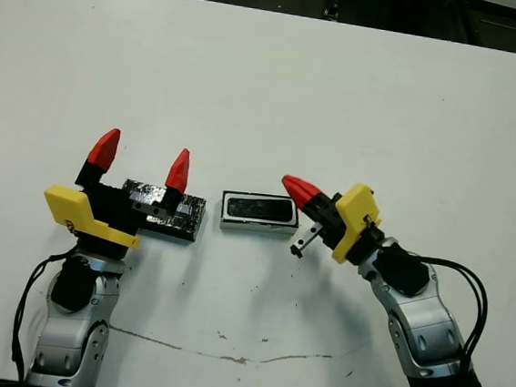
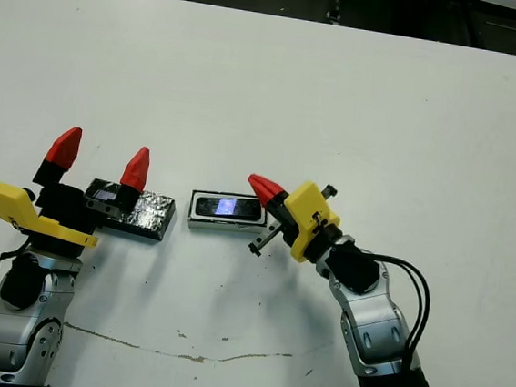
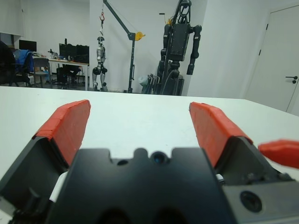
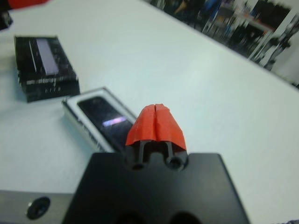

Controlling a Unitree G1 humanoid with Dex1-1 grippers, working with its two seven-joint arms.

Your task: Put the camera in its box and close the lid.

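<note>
left claw wide | right claw pinched together, empty | white table scuffed

You have a white table with a thin brownish scuff line along its near edge. Beyond its far edge, in the left wrist view, you can see humanoid robots hung on stands, a crane hoist, desks with monitors and a door.
</note>
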